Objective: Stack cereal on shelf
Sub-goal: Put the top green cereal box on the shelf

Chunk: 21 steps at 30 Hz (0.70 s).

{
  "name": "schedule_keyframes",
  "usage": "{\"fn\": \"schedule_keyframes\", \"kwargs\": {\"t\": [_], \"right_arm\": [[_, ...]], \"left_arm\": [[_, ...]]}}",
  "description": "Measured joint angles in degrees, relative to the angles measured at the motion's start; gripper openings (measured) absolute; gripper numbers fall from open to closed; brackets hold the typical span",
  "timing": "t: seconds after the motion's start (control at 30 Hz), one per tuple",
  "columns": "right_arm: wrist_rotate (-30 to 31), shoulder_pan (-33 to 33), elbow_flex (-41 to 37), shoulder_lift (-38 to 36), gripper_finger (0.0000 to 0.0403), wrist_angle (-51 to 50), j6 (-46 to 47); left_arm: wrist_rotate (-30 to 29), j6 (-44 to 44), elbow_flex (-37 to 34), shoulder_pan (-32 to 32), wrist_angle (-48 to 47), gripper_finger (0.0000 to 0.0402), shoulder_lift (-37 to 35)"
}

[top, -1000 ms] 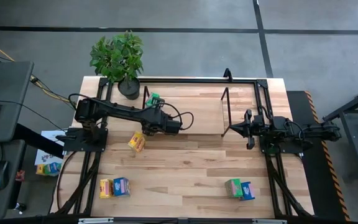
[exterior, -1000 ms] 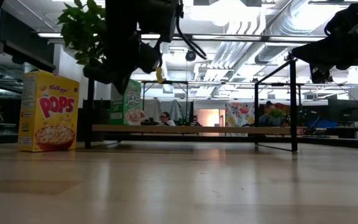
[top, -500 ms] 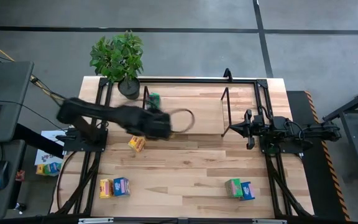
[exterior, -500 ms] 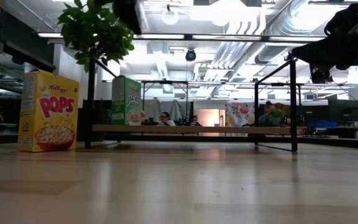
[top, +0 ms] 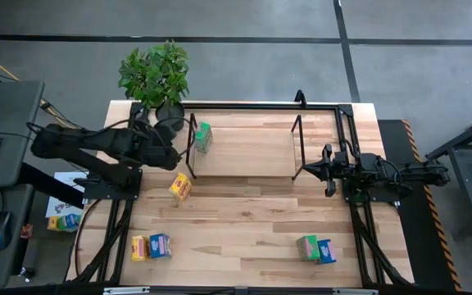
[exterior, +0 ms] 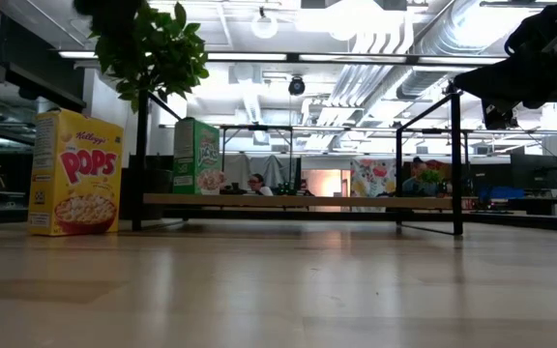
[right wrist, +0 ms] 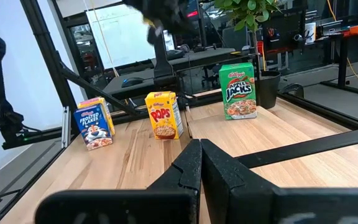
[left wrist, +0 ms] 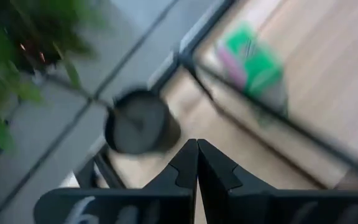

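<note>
Green cardboard is standing on the shelf [top: 244, 139] already: one green cereal box [top: 204, 137] is sitting upright at the end of the wooden board nearest the potted plant [top: 156, 74], just inside the rack's thin black rods, and the low view is showing it as the Apple Jacks box [exterior: 196, 156] on the board. Five boxes are waiting on the table [top: 244, 229]: a yellow Pops box [top: 180, 187] is standing alone just in front of the shelf's plant-side end, a yellow and blue pair [top: 151, 247] is sitting near the front edge on the left arm's side, and a green and blue pair [top: 316, 249] is sitting near the front edge on the right arm's side. The left gripper [top: 170, 156] is hanging between the plant pot and the shelf's end, its fingers pressed together and carrying nothing, apart from the green box. The right gripper [top: 328, 174] is waiting just beyond the shelf's other end, fingers likewise together and empty. One placing step is looking finished, so the step in hand is probably fetching the next box, most likely the lone yellow one as the nearest. That move is calling for the left fingers to spread, drop over the box's narrow sides, clamp it, and then clear the rods while setting it beside the green box without knocking that one over.
</note>
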Motion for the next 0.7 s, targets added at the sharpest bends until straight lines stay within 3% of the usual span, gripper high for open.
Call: {"fn": "schedule_keyframes", "kwargs": {"t": [0.23, 0.7], "right_arm": [[0.0, 0.0, 0.0, 0.0, 0.0, 0.0, 0.0], [0.0, 0.0, 0.0, 0.0, 0.0, 0.0, 0.0]], "left_arm": [[2.7, 1.4, -15.1, 0.4, 10.8, 0.0, -5.4], [13.3, 24.6, -36.0, 8.8, 44.5, 0.0, -25.0]]}}
